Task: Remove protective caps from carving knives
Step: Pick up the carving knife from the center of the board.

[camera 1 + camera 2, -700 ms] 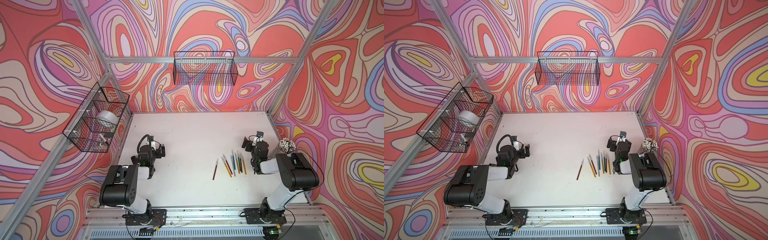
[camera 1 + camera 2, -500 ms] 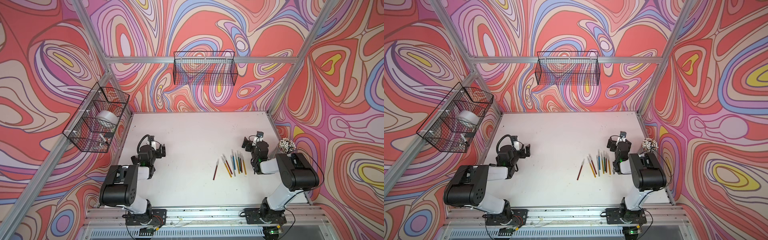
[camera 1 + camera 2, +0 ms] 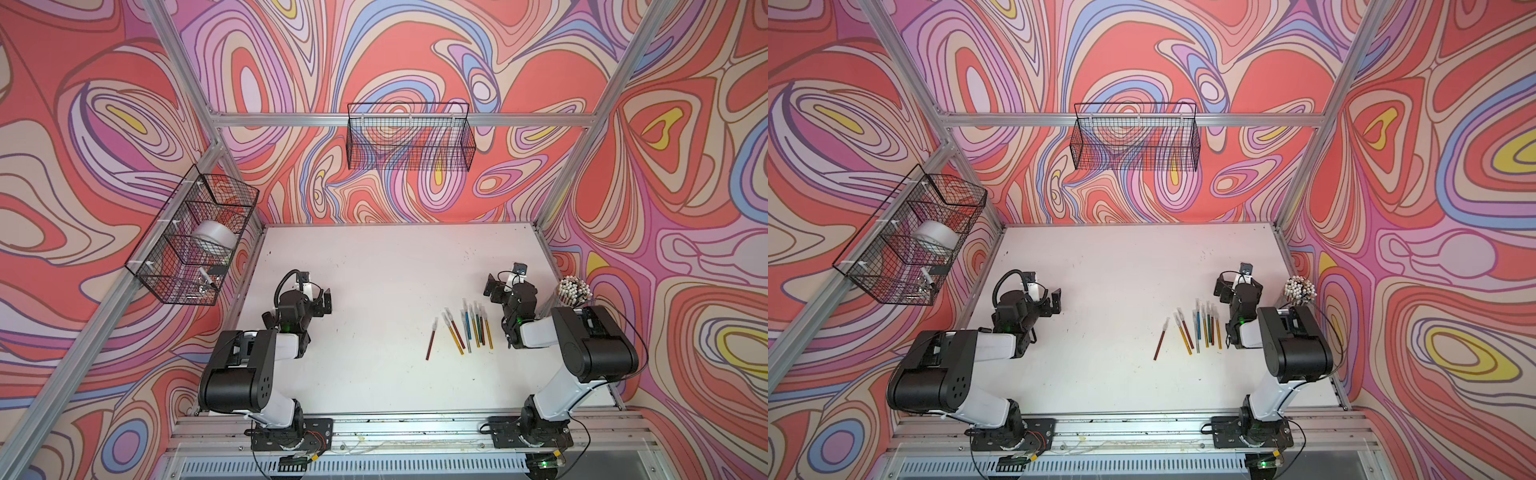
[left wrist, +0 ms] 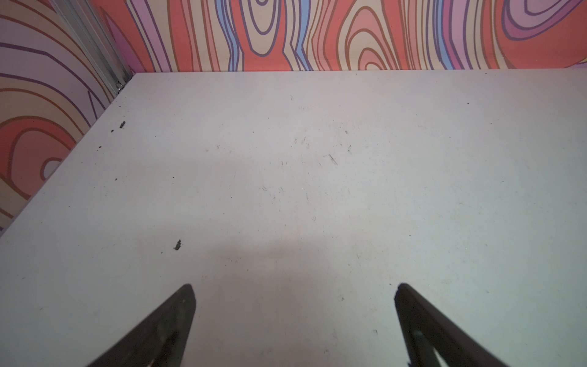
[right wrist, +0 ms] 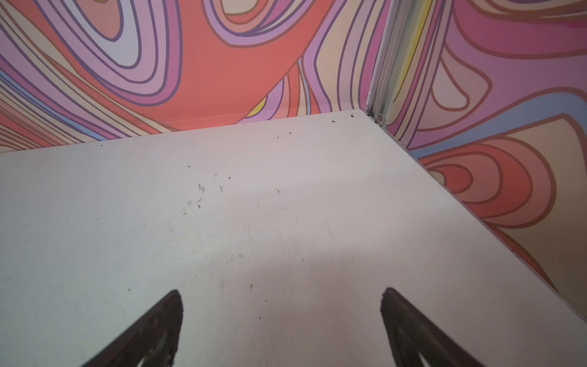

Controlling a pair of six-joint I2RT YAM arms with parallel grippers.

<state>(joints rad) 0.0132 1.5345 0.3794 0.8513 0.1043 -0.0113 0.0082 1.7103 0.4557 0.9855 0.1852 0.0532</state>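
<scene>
White tabletop [image 3: 374, 270] holds the carving knives [image 3: 467, 330], protective caps [image 3: 435, 323] on, right of centre in both top views, near the right gripper [image 5: 281, 295] and well apart from the left gripper [image 4: 293, 289], both spread wide and empty.

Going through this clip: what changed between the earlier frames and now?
Nothing visibly changed. The left gripper and right gripper stay parked over the bare table, jaws wide open and empty. The carving knives lie untouched in their row near the right arm, with the protective caps apparently still on.
</scene>
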